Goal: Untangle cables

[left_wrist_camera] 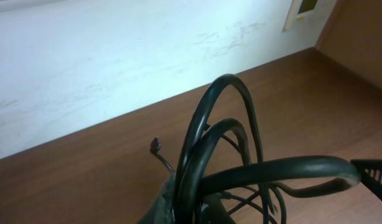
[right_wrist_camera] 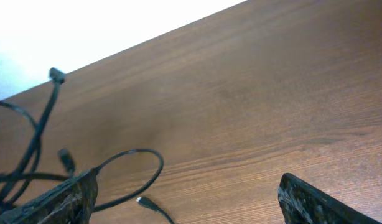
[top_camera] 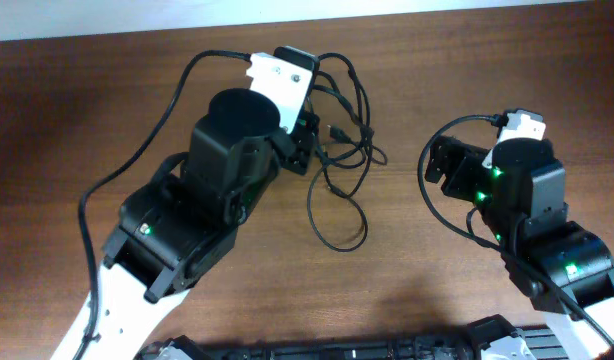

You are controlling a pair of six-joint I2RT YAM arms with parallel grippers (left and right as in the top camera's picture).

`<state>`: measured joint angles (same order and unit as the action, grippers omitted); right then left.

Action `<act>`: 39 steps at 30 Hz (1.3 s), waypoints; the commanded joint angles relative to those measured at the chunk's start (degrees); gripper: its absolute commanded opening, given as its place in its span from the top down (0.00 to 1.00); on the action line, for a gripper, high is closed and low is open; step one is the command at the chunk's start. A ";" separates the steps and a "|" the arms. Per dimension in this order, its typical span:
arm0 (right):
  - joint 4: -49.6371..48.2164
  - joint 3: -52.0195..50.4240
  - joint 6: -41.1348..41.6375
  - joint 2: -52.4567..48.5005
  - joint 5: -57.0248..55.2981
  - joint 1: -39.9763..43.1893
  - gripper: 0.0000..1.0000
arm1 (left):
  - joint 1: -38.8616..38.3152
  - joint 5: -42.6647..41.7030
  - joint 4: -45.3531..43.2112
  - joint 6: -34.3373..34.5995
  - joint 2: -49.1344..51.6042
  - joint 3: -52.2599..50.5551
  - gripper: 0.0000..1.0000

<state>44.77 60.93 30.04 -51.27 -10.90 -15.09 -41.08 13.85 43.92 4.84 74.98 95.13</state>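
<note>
The cables [top_camera: 344, 125] are thin black cords tangled in loops at the table's back centre. One long loop [top_camera: 337, 225] trails toward the front. My left gripper [top_camera: 305, 150] is at the left side of the tangle. In the left wrist view it [left_wrist_camera: 197, 205] is shut on the cables [left_wrist_camera: 206, 143], whose loops arch up from between the jaws, and a small plug end [left_wrist_camera: 156, 144] sticks up to the left. My right gripper [top_camera: 437, 165] stands to the right of the tangle, apart from it. It [right_wrist_camera: 188, 186] is open wide with bare table between its fingers; a cable loop [right_wrist_camera: 138, 165] and a plug [right_wrist_camera: 144, 201] lie near its left finger [right_wrist_camera: 66, 199].
The wooden table [top_camera: 417, 60] ends at a white wall [left_wrist_camera: 116, 56] along the back. Thicker black wires [top_camera: 137, 150] run along my left arm, and others [top_camera: 457, 125] along my right. A dark bar [top_camera: 337, 350] lies at the front edge.
</note>
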 commanded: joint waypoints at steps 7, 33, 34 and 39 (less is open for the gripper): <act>0.28 0.48 0.46 0.87 0.13 0.15 0.08 | -0.02 0.74 -0.85 2.05 6.49 0.33 0.34; -0.52 0.48 -8.55 -2.62 3.48 0.15 0.07 | 16.50 0.59 16.46 19.93 6.75 0.33 0.01; -0.76 0.48 -9.38 -2.89 4.15 0.15 0.07 | 17.00 0.57 17.35 19.78 6.75 0.33 0.01; -3.23 0.48 -18.36 -5.46 13.88 0.15 0.06 | 19.93 0.52 22.45 18.14 6.75 0.33 0.01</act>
<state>42.76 60.93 19.16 -55.40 -4.45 -15.09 -22.87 13.98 64.16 23.68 81.78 95.15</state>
